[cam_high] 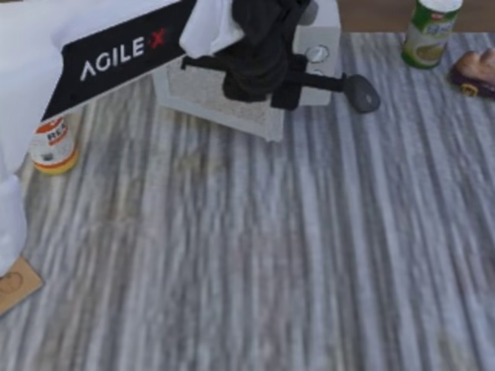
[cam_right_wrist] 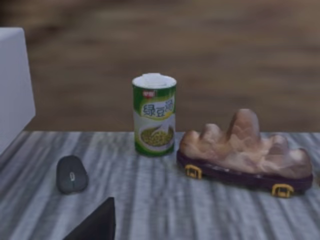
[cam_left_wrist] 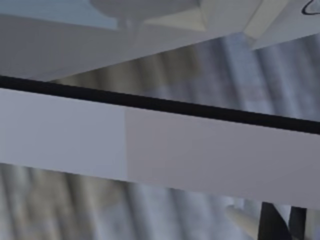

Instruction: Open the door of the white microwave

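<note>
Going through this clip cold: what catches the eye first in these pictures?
The left arm, white with a black AgileX band, sweeps in from the top view's left, its dark gripper over the white microwave at the table's far edge. The door with its grey mesh window already stands swung out from the oven's front. To the right sit a grey mouse and a green can.

Bench (cam_high: 247, 255): grey streaked wood grain. White microwave (cam_high: 325, 35): its door (cam_high: 209, 97) has a grey speckled mesh window. Right of the microwave: dark grey computer mouse (cam_high: 361, 92), green-and-white can (cam_high: 430, 31), tan rock ornament (cam_right_wrist: 243, 145) on a purple base.
</note>
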Robot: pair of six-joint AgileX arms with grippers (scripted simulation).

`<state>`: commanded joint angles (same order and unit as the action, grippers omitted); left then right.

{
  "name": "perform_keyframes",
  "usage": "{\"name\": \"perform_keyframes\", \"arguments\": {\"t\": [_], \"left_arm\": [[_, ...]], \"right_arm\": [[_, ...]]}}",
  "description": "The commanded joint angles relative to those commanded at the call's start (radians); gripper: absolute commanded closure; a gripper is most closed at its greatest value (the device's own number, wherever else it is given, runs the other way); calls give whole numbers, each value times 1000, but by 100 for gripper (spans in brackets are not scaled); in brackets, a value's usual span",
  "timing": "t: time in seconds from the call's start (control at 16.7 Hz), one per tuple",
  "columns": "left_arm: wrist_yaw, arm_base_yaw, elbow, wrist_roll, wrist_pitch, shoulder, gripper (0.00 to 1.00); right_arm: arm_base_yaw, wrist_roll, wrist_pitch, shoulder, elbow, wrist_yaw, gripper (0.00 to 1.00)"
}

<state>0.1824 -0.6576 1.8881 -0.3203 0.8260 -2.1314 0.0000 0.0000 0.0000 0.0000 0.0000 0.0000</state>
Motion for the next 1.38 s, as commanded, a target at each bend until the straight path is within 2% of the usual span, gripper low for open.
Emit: {"name": "perform_keyframes", "arguments": {"t": [0.3, 0.72, 1.38], "left_arm": [[-10, -4, -16, 8, -8, 7, 100], [-62, 21, -147, 113, -68, 96, 100], [-62, 21, -148, 114, -69, 96, 100]], "right_arm": [[0, 0, 0, 0, 0, 0, 0], [0, 0, 0, 0, 0, 0, 0], [0, 0, 0, 0, 0, 0, 0]]}}
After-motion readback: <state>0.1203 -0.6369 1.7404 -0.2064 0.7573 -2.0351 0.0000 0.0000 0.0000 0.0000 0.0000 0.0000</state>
